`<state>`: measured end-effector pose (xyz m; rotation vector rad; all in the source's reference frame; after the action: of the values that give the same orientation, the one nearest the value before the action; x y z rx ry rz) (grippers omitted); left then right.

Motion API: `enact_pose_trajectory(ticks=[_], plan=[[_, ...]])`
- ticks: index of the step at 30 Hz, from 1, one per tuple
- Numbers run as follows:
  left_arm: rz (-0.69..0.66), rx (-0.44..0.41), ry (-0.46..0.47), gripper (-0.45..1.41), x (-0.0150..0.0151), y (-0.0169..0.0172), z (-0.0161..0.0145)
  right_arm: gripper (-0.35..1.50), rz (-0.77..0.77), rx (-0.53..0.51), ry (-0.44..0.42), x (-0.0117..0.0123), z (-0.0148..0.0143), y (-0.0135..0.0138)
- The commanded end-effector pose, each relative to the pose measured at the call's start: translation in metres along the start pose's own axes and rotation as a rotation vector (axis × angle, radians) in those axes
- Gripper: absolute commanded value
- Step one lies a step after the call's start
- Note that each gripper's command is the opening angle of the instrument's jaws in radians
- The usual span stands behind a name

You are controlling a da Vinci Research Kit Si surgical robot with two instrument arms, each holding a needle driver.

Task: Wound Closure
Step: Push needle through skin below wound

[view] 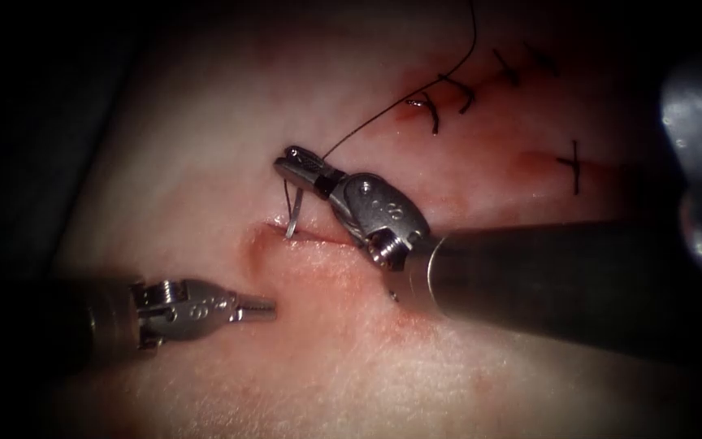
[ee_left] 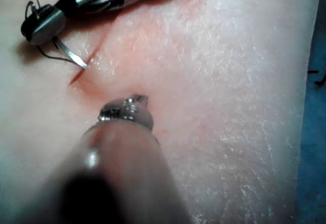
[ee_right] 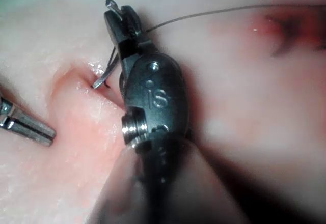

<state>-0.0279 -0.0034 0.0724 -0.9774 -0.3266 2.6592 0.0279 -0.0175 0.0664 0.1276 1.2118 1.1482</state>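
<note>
At the left end of the cut (view: 310, 236), needle (view: 292, 213): curved, held near its rear end, the point down at the cut's edge, touching or just entering the tissue (view: 351, 366); depth cannot be told. Seen also in the left wrist view (ee_left: 70, 56) and the right wrist view (ee_right: 104, 74).

Right tool (view: 296, 165): jaws clenched on the needle, standing just above the cut, shaft entering from the right. Same grasp seen in the right wrist view (ee_right: 116, 18).

Thread (view: 416, 93): dark, running from the right tool's jaws up and to the right, past the finished stitches, out at the upper edge.

Left tool (view: 257, 307): jaws closed together, grasping nothing, lying below the cut and to its left, tip directed towards the right, near the tissue surface. In the right wrist view (ee_right: 30, 127) it lies apart from the needle.

Stitches (view: 448, 97): several dark ones crossing the closed part of the wound, upper right; one further stitch (view: 574, 167) on a separate mark to the right.

Red fluid (view: 416, 317): faint staining below the cut and along the stitched line.
</note>
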Motion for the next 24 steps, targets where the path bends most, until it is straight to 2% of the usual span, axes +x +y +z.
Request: enact_pose_trajectory(ticks=[1, 14, 24], plan=[[0.0, -0.001, 0.001, -0.28, -0.0002, 0.0002, 0.001, -0.35, 0.013, -0.001, 0.0, -0.0005, 0.0008, -0.0004], [0.009, 0.0, 0.002, -0.3, -0.0005, 0.0002, 0.0014, -0.35, 0.165, -0.002, 0.007, -0.0003, 0.0008, -0.0008], [0.003, 0.0, 0.002, -0.3, -0.0005, 0.0003, 0.0013, -0.35, 0.292, 0.018, -0.062, -0.0022, 0.0003, -0.0024]])
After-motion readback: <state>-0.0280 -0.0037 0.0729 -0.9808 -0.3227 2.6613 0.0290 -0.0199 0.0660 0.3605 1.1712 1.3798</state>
